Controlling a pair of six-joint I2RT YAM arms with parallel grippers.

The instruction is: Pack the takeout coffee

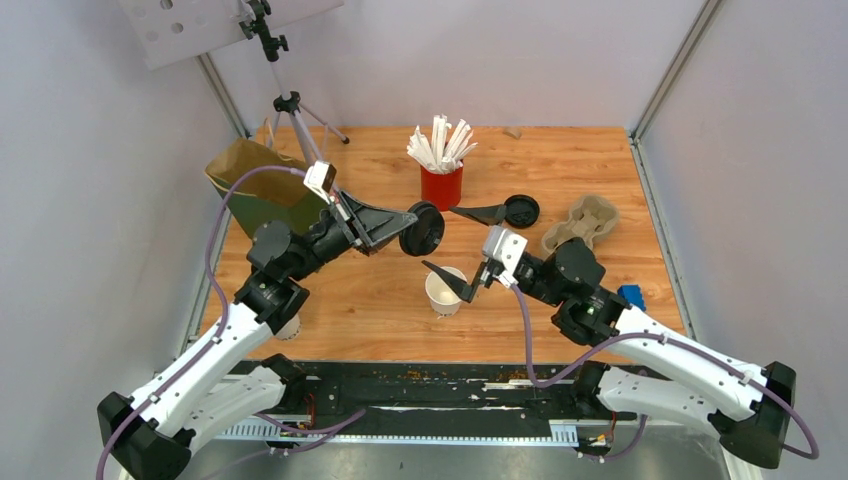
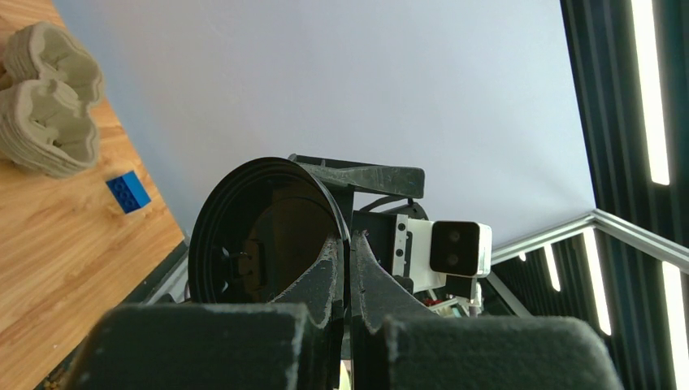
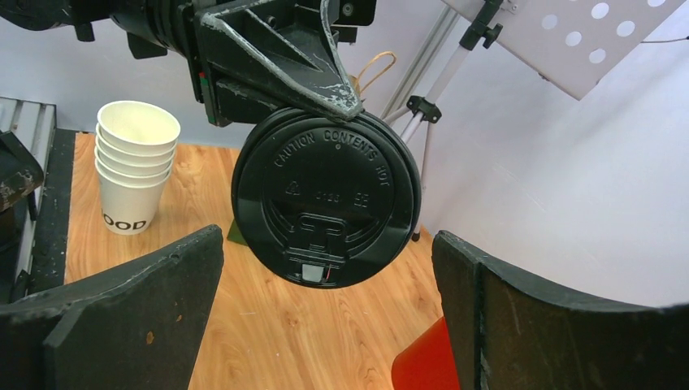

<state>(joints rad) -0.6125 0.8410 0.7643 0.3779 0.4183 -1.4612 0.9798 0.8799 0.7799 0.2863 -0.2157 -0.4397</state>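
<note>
We see the left gripper [image 1: 408, 224] clamped on the black lid [image 1: 423, 230] mid-frame; the right gripper [image 1: 458, 246], fingers spread wide, is beside the held lid, high above the white cup [image 1: 443, 292]

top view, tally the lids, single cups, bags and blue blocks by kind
black lids: 2, held lid in the left gripper, loose lid on the table
single cups: 2, white cup, red cup
green bag: 1
blue block: 1
total: 6
</note>
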